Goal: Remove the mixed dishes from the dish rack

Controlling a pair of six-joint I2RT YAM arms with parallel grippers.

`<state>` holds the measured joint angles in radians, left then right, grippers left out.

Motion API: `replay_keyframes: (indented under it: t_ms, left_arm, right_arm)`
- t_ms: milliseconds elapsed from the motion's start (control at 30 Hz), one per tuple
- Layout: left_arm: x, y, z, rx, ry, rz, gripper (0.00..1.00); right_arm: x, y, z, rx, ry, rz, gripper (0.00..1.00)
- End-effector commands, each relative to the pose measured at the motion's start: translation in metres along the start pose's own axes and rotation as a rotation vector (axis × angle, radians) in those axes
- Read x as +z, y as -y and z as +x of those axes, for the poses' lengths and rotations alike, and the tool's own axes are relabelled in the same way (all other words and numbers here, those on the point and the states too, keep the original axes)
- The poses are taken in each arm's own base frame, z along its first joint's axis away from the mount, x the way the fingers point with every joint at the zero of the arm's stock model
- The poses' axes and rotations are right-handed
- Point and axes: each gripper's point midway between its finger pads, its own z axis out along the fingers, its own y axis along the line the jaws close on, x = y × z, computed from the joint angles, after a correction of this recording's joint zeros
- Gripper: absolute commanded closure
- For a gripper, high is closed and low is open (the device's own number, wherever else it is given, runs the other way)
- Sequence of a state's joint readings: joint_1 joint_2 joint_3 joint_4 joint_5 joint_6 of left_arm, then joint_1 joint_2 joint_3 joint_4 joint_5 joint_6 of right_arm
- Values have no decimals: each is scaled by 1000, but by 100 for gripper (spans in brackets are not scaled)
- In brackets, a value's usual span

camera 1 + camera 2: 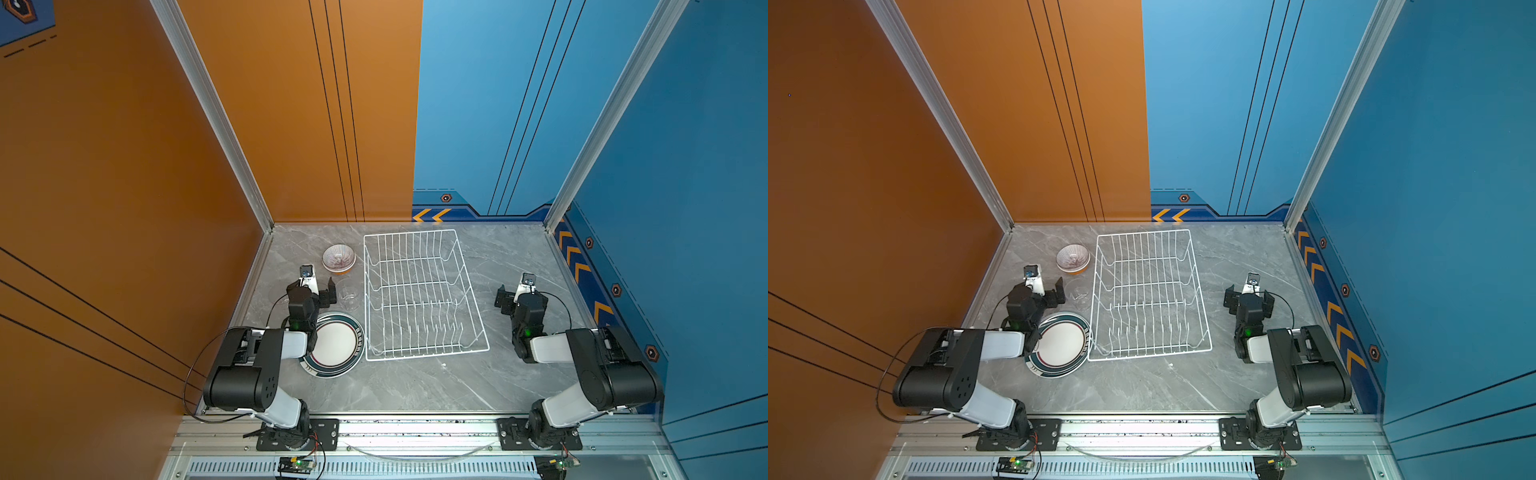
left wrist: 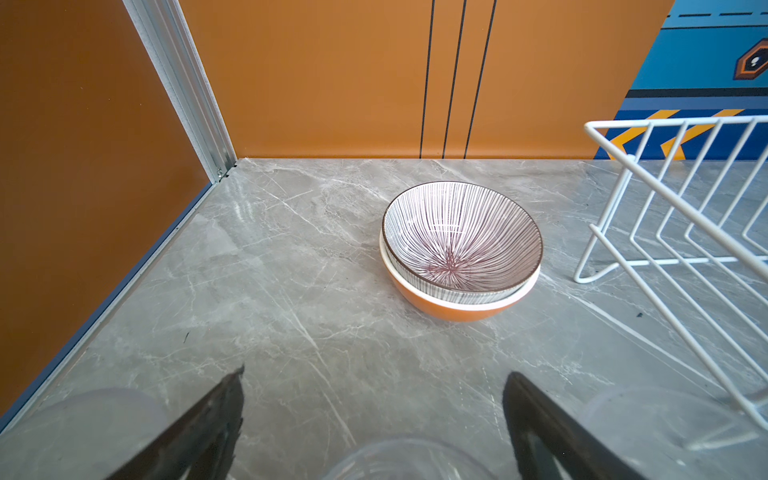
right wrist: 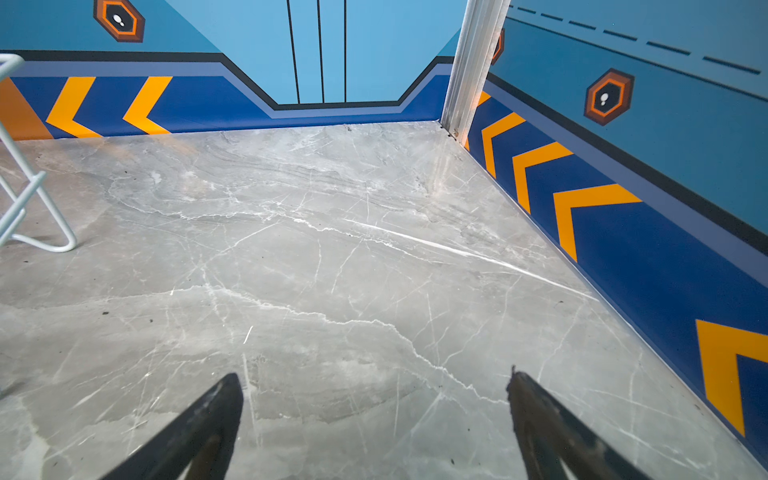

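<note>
Jaws on both my arms are spread wide and pinch nothing. My left gripper (image 2: 376,372) hangs low over the grey marble table (image 3: 332,270), left of the dish rack (image 1: 428,354). My right gripper (image 3: 374,374) hangs over the table right of the rack.

Clear glass cups (image 1: 348,296) stand just beside the rack's left side. Left of its near corner lie the plates (image 1: 336,345), stacked. Left of its far corner the ribbed bowl (image 2: 461,245) sits inside the orange bowl (image 2: 453,309).

Behind the rack an orange wall (image 1: 291,124) meets a blue wall (image 1: 478,104). Yellow chevrons (image 3: 68,104) and hexagon emblems (image 3: 609,97) run along the blue wall's foot. Marks on the plates' rims are too small to read.
</note>
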<state>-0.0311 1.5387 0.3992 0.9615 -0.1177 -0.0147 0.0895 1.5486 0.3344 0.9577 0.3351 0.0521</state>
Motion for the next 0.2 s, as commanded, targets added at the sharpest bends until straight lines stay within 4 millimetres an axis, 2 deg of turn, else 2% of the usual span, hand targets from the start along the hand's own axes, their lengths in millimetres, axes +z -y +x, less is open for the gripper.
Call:
replay_keyframes:
  t_ms: [0,167]
  left_arm:
    - [-2,-4,27,48,-84,-34,2]
    - [-2,-4,27,48,-83,-33,2]
  right_arm:
    - [3,-1,-7,19,16,-8,0]
    - [3,-1,-7,18,15,-9,0]
